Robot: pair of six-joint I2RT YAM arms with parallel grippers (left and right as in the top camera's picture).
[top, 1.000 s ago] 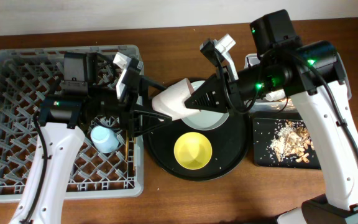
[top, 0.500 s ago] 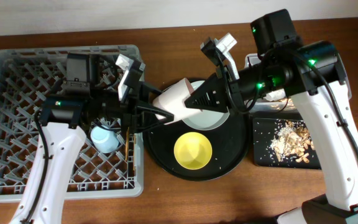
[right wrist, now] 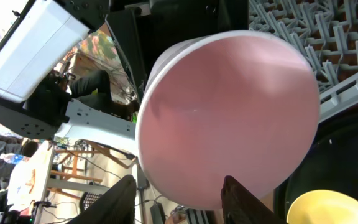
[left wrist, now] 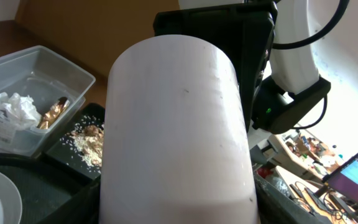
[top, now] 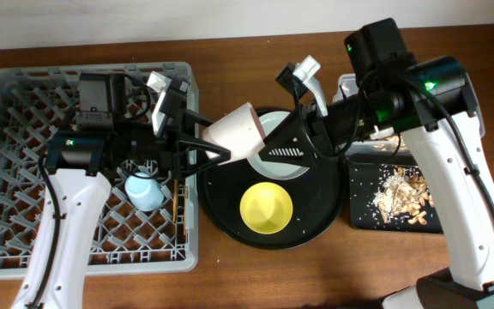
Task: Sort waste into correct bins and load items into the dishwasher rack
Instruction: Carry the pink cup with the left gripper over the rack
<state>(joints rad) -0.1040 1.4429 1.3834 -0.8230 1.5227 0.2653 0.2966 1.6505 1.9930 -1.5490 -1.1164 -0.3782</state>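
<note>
My left gripper is shut on the pink cup and holds it on its side above the gap between the grey dishwasher rack and the round black tray. The cup fills the left wrist view. My right gripper is open and empty just right of the cup; in the right wrist view the cup's open mouth sits beyond its spread fingers. The light-blue cup and chopsticks lie in the rack. The plate and yellow bowl rest on the round tray.
The clear tub holds the white napkin and gold wrapper; my right arm covers most of it in the overhead view. The shallow black tray at the right holds food scraps.
My right gripper has let go of the pink cup and is still just beside it. My left gripper has shut on the cup.
</note>
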